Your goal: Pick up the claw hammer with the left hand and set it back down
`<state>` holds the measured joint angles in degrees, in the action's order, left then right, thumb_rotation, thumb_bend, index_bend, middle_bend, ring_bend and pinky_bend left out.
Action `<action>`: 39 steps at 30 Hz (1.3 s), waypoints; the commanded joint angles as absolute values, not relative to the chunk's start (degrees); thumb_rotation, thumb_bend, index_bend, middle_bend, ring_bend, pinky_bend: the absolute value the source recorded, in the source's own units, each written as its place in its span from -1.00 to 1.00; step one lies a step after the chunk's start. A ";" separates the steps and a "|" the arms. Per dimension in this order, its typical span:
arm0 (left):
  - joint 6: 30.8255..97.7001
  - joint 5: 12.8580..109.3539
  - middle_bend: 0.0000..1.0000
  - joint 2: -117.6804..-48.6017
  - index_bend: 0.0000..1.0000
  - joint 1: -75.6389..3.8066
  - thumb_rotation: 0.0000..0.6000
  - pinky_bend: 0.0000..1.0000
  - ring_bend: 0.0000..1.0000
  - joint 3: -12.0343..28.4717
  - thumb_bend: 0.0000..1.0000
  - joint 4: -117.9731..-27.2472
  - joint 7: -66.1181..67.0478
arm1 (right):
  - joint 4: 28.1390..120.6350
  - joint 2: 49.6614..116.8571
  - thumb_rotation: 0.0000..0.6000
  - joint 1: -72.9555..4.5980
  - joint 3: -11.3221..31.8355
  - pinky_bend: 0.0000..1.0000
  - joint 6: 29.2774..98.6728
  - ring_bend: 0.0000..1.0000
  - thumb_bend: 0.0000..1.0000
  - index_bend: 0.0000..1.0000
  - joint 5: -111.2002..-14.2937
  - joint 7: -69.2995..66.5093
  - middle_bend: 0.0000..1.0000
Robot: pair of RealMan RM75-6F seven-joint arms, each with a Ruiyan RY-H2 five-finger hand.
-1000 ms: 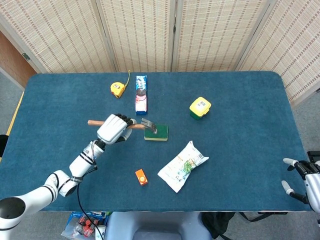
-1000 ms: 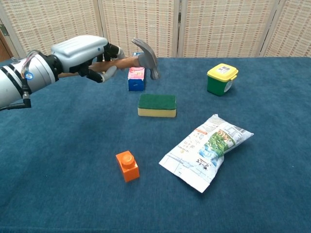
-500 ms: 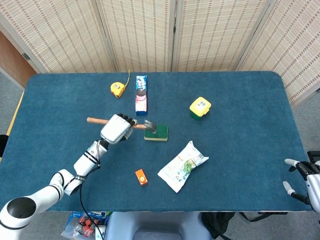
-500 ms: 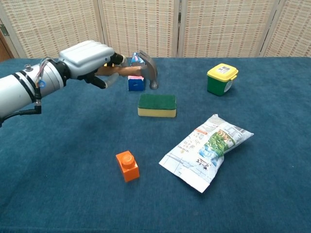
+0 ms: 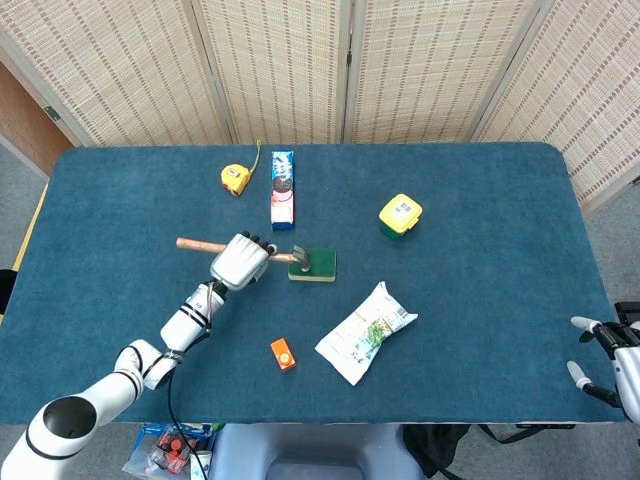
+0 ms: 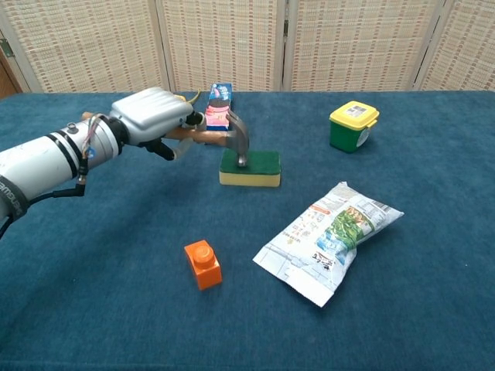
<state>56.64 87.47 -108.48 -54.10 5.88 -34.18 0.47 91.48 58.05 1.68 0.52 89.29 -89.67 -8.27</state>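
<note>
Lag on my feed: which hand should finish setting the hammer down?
Left. The left hand already grips the hammer by its handle, with the head at the sponge. The right hand sits empty at the table's far right edge, well away from it.

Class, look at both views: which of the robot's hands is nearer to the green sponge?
Left. The left hand grips the claw hammer just beside the green sponge, the hammer head over the sponge's left end. The right hand sits far off at the table's right edge.
</note>
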 commanded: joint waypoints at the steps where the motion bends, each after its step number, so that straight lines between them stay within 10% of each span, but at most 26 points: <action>1: 56.29 87.07 0.64 -109.09 0.34 -54.30 1.00 1.00 0.70 5.81 0.22 -32.95 1.18 | 91.55 57.97 1.00 1.78 0.52 -0.44 89.38 -0.47 -0.44 -0.46 -89.60 -8.35 -0.14; 39: 63.54 84.49 0.64 -103.52 0.34 -51.00 1.00 1.00 0.68 8.40 0.22 -38.32 -8.12 | 90.85 58.74 1.00 1.71 0.67 -0.44 89.54 -0.47 -0.44 -0.46 -90.16 -9.01 -0.14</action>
<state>62.90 85.29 -104.74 -51.72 7.66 -37.10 -7.40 90.85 58.74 1.71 0.67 89.54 -90.16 -9.02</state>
